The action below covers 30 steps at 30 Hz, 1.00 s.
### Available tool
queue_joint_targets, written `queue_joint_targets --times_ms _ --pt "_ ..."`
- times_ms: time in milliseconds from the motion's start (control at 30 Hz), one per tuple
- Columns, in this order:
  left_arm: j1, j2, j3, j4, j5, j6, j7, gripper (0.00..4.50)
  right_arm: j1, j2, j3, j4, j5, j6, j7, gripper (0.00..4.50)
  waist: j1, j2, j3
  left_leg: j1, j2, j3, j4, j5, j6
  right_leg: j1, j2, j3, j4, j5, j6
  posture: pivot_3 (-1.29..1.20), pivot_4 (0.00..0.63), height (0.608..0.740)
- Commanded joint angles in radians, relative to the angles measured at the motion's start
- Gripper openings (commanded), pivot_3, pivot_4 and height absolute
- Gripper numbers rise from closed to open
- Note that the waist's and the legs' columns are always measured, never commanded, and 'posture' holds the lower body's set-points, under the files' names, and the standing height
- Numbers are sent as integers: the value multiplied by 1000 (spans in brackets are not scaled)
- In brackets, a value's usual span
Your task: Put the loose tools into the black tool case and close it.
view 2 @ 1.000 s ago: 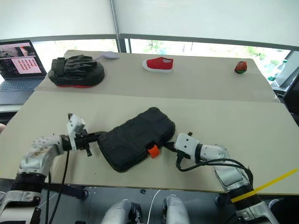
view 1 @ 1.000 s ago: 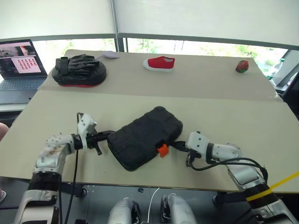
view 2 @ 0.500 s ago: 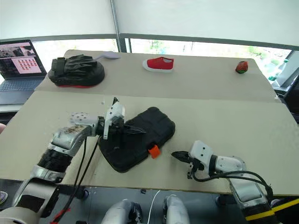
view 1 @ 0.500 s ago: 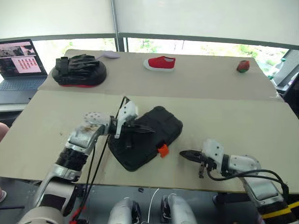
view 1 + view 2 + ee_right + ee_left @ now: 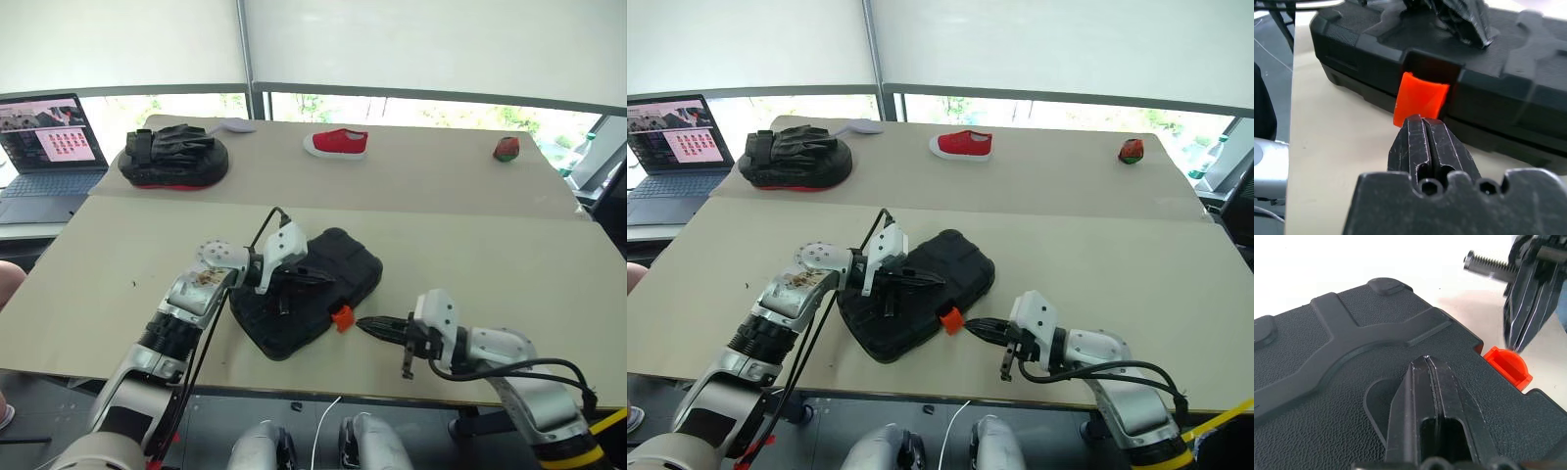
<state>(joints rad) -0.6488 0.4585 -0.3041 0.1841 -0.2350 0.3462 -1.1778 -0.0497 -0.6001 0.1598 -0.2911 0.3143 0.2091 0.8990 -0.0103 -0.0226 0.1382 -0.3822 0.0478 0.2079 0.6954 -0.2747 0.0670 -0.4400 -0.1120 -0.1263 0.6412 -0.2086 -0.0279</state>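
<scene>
Nearest, the right gripper [image 5: 972,324], fingers pressed together and empty, points at the orange latch [image 5: 1420,99] standing out from the black tool case [image 5: 312,294], lid down on the front desk [image 5: 509,259]. The left gripper [image 5: 318,278], also pinched together, rests on the lid. Latching looks like the step in hand; next, push the latch flat while holding the lid. A second ago the left gripper was beside the case's left end.
</scene>
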Motion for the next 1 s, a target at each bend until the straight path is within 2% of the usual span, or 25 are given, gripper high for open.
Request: queue_joint_targets --times_ms 33,167,433,700,1000 --pt "46 18 -28 43 44 45 15 22 -33 31 11 -3 1 -5 -3 40 -1 0 0 0 0 0 0 0 0 0 0 0 0 0 0 0 150 740" --pt "50 26 -25 41 49 48 15 22 -68 65 54 23 -37 -28 1 40 -4 0 0 0 0 0 0 0 0 0 0 0 0 0 0 0 150 740" --pt "45 19 -22 47 50 51 28 22 -122 123 54 57 -53 -46 -8 40 -8 0 0 1 1 -1 -1 -1 0 0 1 0 1 0 0 0 150 740" --pt "49 15 -32 50 54 77 37 22 -127 98 92 69 -113 19 5 40 -7 0 -1 1 1 -1 -1 -1 0 0 1 0 1 0 0 0 150 740" --pt "61 22 -45 39 63 123 51 22 -169 140 83 70 -114 39 -27 40 -5 0 -1 1 1 -2 -2 -1 1 -1 0 -1 1 -1 -1 0 150 740"
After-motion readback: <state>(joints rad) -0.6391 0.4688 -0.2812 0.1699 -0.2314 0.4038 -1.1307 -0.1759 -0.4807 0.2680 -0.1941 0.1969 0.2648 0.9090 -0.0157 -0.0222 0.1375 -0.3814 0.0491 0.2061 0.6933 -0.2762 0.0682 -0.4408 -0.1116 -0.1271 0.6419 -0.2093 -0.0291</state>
